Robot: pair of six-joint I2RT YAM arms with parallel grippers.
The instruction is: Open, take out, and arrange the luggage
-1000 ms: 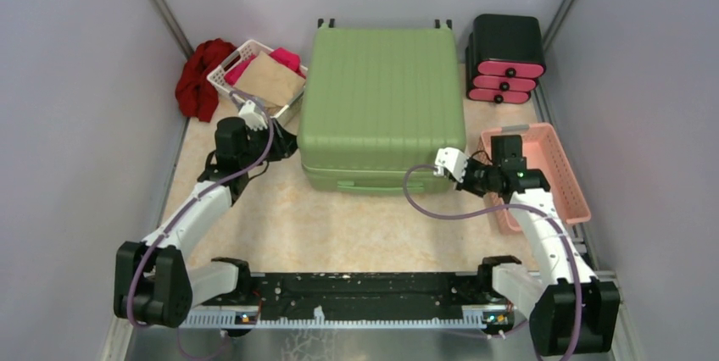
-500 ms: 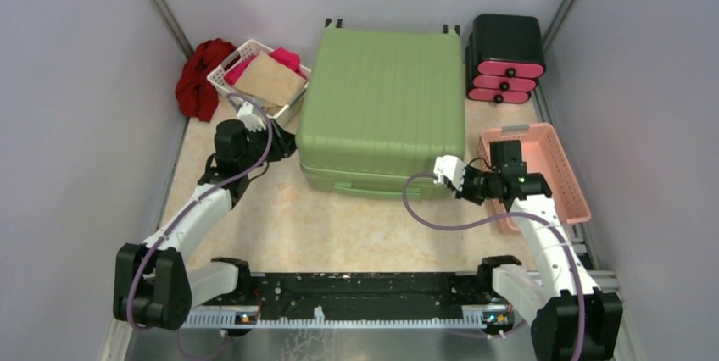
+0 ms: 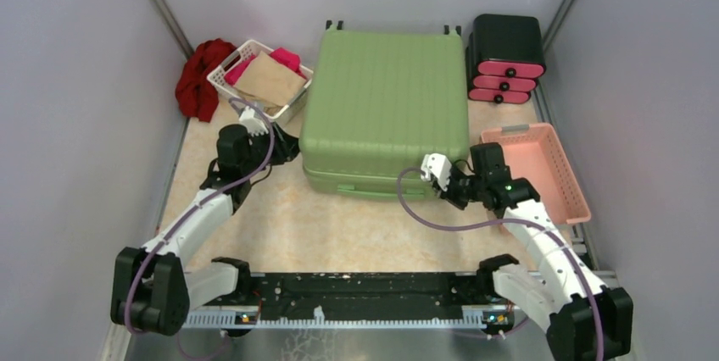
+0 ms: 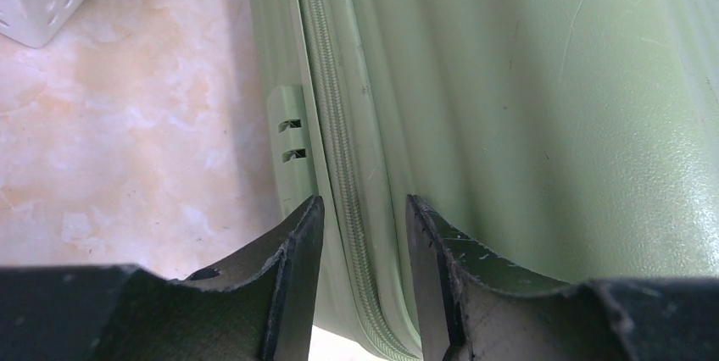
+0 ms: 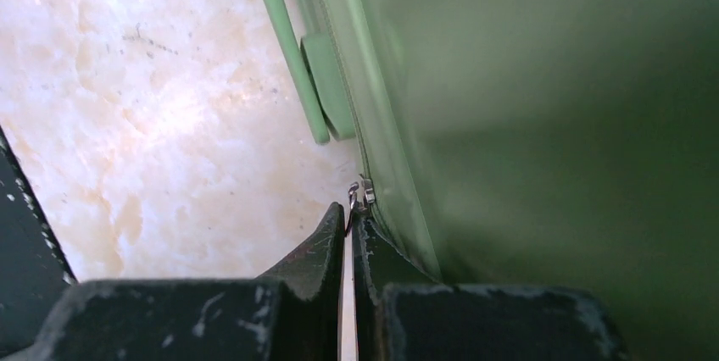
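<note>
I'm at the luggage point(image 3: 383, 98)
My right fingers point(image 5: 326, 251) pinch shut on its zipper pull point(image 5: 360, 194); left fingers point(image 4: 292, 276) half open astride its side seam point(image 4: 326, 124) (touching? can't tell).

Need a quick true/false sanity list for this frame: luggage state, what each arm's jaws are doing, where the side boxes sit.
1. The luggage lies flat with its lid closed. True.
2. The right gripper has its jaws wide open, clear of the luggage. False: the jaws are shut, pinching the zipper pull at the luggage's front edge.
3. The left gripper has its jaws apart, one on each side of the zipper seam. True.
4. The drawer box stands at the luggage's left. False: it is at the far right corner; the white basket is on the left.
</note>
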